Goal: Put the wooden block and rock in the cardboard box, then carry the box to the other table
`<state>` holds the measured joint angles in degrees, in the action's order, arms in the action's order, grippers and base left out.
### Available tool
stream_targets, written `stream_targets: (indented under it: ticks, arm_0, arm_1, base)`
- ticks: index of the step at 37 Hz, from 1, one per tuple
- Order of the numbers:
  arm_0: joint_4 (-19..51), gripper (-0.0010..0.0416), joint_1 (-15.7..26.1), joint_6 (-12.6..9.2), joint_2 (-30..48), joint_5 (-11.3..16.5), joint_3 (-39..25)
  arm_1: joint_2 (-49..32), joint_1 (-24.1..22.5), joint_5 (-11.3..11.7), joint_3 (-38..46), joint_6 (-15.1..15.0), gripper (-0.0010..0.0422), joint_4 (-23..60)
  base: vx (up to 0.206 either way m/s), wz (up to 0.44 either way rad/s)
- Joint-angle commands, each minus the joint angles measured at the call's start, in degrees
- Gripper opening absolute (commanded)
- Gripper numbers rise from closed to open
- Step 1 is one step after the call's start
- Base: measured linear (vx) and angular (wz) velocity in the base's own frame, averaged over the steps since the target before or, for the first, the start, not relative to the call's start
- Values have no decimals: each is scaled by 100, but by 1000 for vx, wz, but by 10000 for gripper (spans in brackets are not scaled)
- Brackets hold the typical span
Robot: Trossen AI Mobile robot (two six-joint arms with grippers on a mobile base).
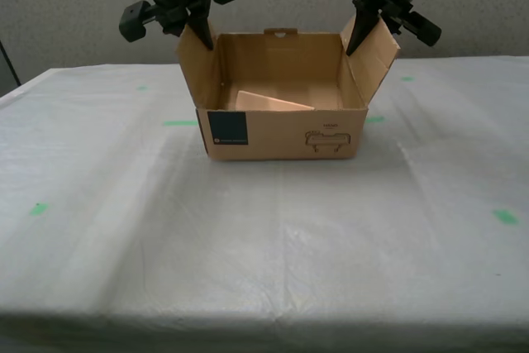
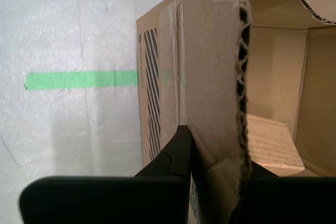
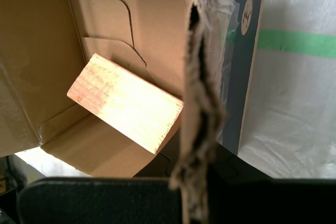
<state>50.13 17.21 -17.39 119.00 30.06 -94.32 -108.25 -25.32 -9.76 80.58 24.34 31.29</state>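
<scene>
Box (image 1: 281, 134) sits on cloth table (image 1: 248, 237), block (image 1: 273, 102) inside; first gripper (image 3: 195, 182) and second gripper (image 2: 215, 182) each pinch a side flap.

**Box Sits Open on Cloth-Covered Table**

The brown cardboard box (image 1: 281, 134), side flaps raised, rests upright on the wrinkled white-grey other table (image 1: 248, 245). Inside, the pale wooden block (image 3: 126, 103) lies tilted against a wall. The rock cannot be seen.
</scene>
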Motion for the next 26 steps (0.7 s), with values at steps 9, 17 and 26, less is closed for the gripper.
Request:
stream_targets:
  ticks: [9, 17, 26]
  arm_0:
    - [125, 0, 15, -15, 356, 114, -201]
    - [105, 0, 13, -24, 350, 101, -122]
    - [-17, 0, 9, -26, 350, -208, -131]
  arm_1:
    - [-177, 20, -138, 0, -105, -1, -175]
    - [-181, 39, -138, 0, -142, -1, -376]
    - [-210, 101, -116, 0, -208, -1, -516]
  base:
    - [0, 0]
    - [0, 0]
    - [0, 0]
